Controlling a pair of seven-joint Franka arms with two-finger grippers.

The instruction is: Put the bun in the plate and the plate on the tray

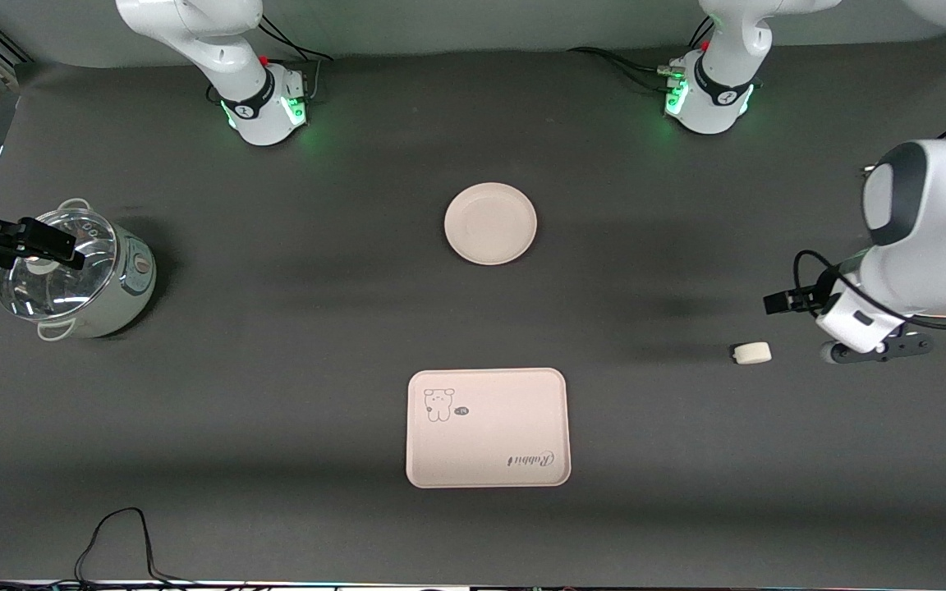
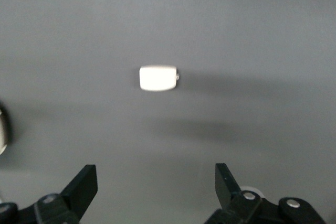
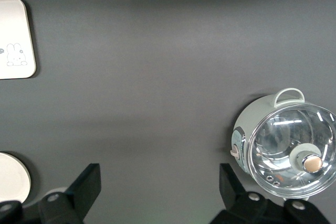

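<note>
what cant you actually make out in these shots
- Inside of the pot: the front view has the right gripper over its glass lid, and reflections hide the contents in the right wrist view too.
- Small print beside the cartoon on the tray: too small in the front view; the right wrist view cuts the tray at its edge.
- Plate: only about half at the right wrist view's edge.
- Bun: blurred in the left wrist view, above the open left gripper.

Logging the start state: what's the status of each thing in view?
bun: on the table, not held
plate: bare, on the table
tray: bare, nearer the front camera than the plate
pot: glass lid on
left gripper: open, over the bun
right gripper: open, high over the table between the plate and the pot
</note>
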